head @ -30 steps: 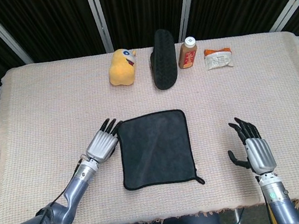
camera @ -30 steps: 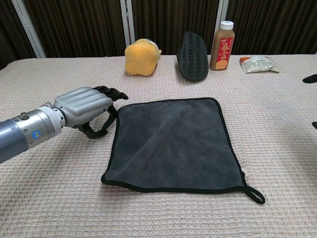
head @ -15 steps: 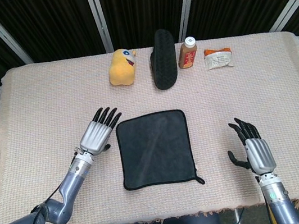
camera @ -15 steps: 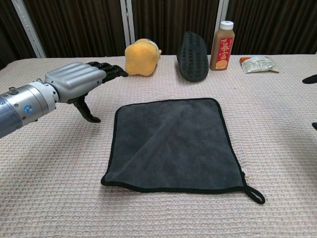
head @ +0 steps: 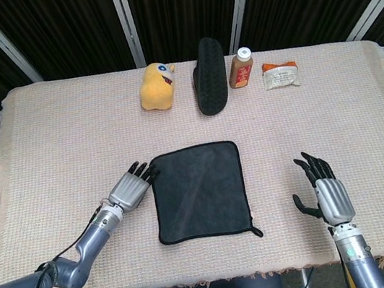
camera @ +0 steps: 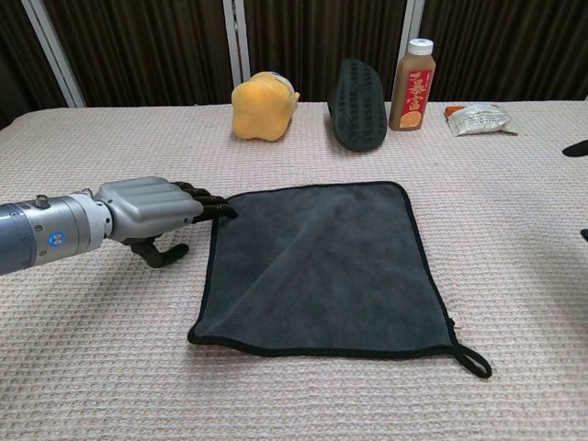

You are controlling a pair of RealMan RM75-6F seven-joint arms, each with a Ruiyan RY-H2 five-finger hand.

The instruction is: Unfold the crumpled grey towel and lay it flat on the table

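Note:
The grey towel (head: 199, 190) (camera: 322, 262) lies spread flat in the middle of the table, black-edged, with a small loop at its near right corner. My left hand (head: 132, 188) (camera: 152, 211) rests low at the towel's left edge, fingers stretched out, the fingertips (camera: 220, 209) touching the border; it holds nothing. My right hand (head: 327, 192) stands open well to the right of the towel, fingers apart and empty. In the chest view only its dark fingertips (camera: 577, 147) show at the right edge.
Along the table's far side stand a yellow plush toy (head: 157, 87) (camera: 263, 106), a black shoe on edge (head: 209, 75) (camera: 358, 103), a brown bottle (head: 240, 67) (camera: 412, 84) and a white packet (head: 280, 74) (camera: 476, 118). A woven cloth (head: 54, 151) covers the table.
My left hand rose off the table beside the towel half a second ago, then came back down and forward; its fingertips now touch the towel's left edge. Towel and right hand are unchanged.

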